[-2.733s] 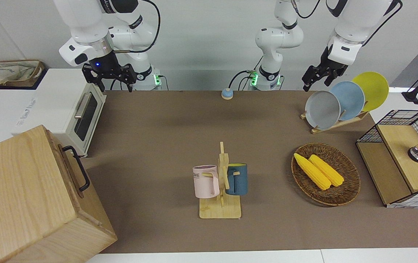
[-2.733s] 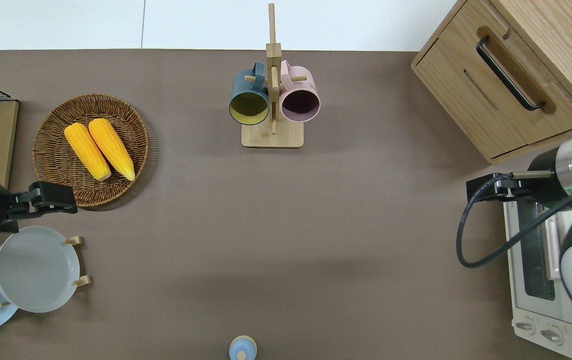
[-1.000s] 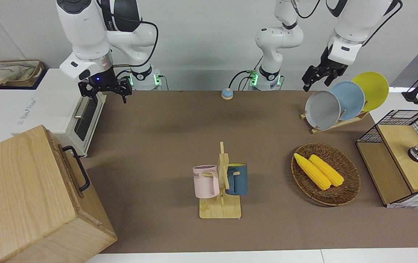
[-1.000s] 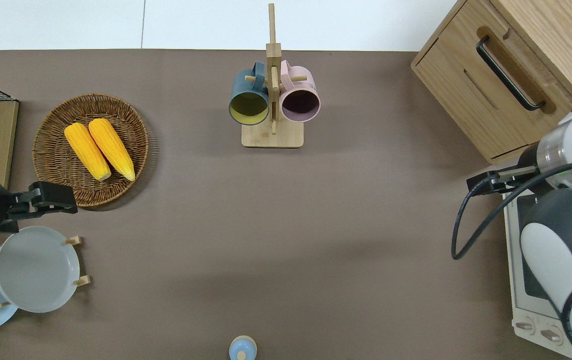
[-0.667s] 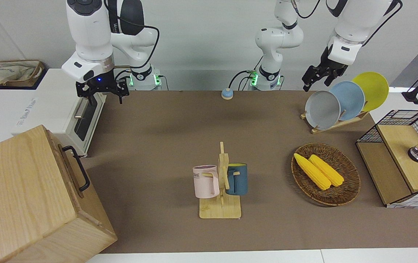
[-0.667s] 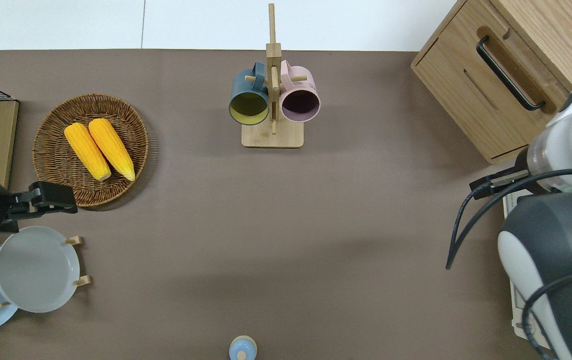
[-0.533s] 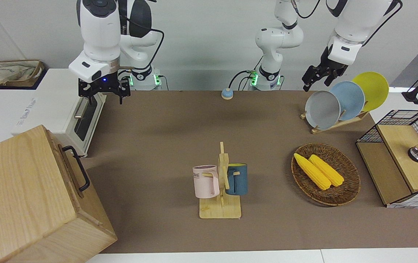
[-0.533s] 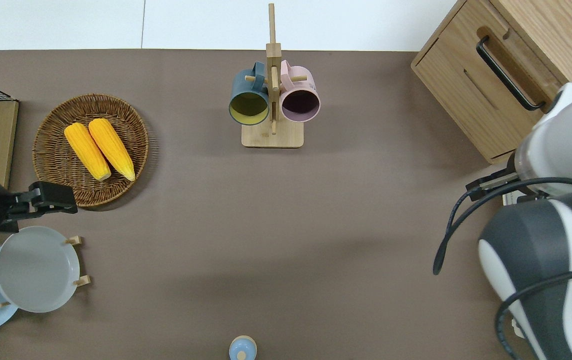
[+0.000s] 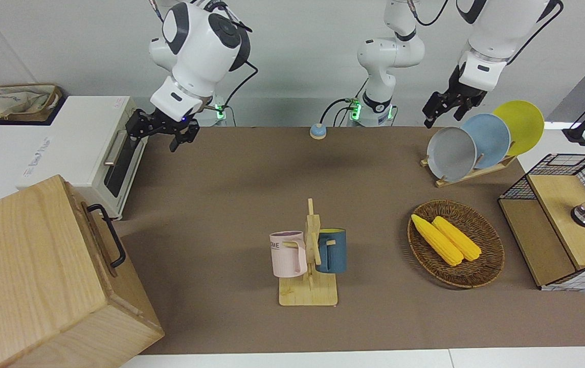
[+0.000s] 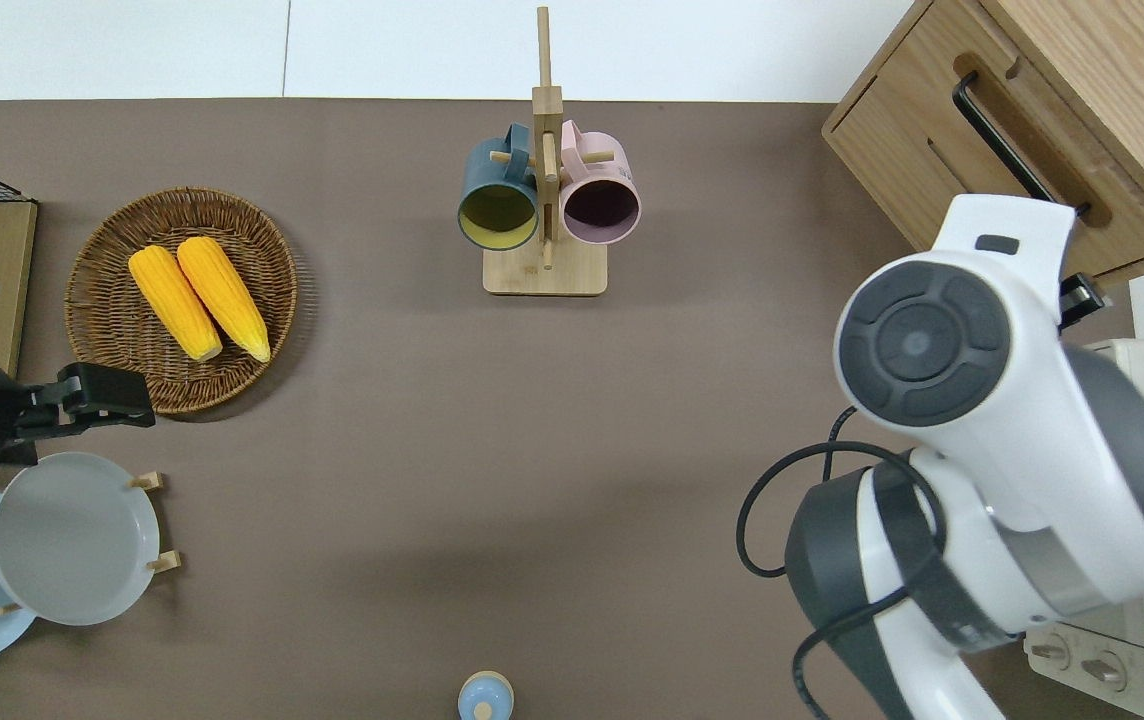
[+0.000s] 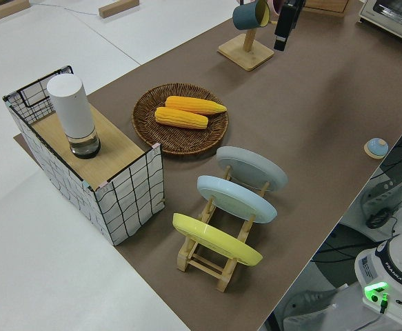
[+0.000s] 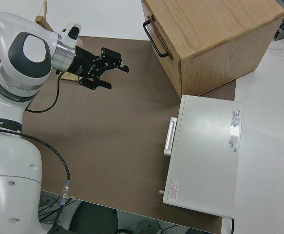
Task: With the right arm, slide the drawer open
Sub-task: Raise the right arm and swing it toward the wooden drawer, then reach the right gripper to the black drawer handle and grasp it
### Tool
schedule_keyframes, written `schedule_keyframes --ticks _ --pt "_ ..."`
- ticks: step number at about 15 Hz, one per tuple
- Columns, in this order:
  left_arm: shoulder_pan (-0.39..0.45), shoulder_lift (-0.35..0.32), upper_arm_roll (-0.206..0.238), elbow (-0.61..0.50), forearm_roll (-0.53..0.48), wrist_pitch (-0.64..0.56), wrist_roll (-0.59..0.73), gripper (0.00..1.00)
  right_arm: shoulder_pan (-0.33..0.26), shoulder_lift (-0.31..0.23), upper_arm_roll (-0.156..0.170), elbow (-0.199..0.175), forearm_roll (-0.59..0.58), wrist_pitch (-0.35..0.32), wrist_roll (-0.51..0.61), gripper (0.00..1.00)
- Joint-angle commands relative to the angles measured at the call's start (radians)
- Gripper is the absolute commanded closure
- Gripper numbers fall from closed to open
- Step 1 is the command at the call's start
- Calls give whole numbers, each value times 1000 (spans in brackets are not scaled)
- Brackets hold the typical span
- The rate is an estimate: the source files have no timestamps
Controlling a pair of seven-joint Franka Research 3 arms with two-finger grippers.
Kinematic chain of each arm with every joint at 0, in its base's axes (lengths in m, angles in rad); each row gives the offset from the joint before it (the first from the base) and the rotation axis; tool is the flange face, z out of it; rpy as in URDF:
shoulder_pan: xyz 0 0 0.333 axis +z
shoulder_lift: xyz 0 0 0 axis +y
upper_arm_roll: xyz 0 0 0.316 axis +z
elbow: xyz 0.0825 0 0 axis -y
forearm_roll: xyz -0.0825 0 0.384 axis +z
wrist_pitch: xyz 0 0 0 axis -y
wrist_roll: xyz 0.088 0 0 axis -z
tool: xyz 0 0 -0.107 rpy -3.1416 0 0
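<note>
The drawer point(image 10: 1042, 125) with its black bar handle point(image 10: 1002, 135) sits shut in the pale wooden cabinet point(image 9: 26, 266) at the right arm's end of the table. The handle point(image 12: 154, 36) has nothing on it. My right gripper point(image 12: 113, 75) hangs open over the brown mat, facing the drawer front point(image 9: 95, 230) and well apart from it. The front view shows that gripper point(image 9: 153, 137) beside the toaster oven, its blue light on. From overhead the arm's own wrist hides it. My left arm is parked.
A white toaster oven point(image 12: 205, 156) stands beside the cabinet, nearer to the robots. Mid-table is a mug rack point(image 9: 309, 255). A corn basket point(image 9: 455, 243), plate rack point(image 9: 481, 140) and wire-mesh cabinet point(image 9: 558, 220) stand toward the left arm's end.
My right arm has stayed by the oven's edge and turned its wrist, so the open gripper now points at the cabinet. The left arm has not moved.
</note>
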Motion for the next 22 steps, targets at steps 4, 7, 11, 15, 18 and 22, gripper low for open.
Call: schedule_keyframes --ticks 4,7,11,15,18,22 --pt "-1 -8 4 4 -1 -17 9 7 58 48 12 -69 -300 29 128 9" --pt "-1 -8 4 4 -1 -16 9 7 69 84 11 -69 -404 29 139 9" --pt "-1 -8 4 4 -1 -15 9 7 104 156 2 -92 -556 19 272 11" --pt "-1 -8 4 4 -1 -16 9 7 104 189 -7 -126 -662 20 359 13" --pt "-1 -8 4 4 -1 -17 9 7 101 223 -36 -126 -748 36 432 19" --pt "-1 -8 4 4 -1 -15 9 7 95 242 -81 -124 -829 101 441 21"
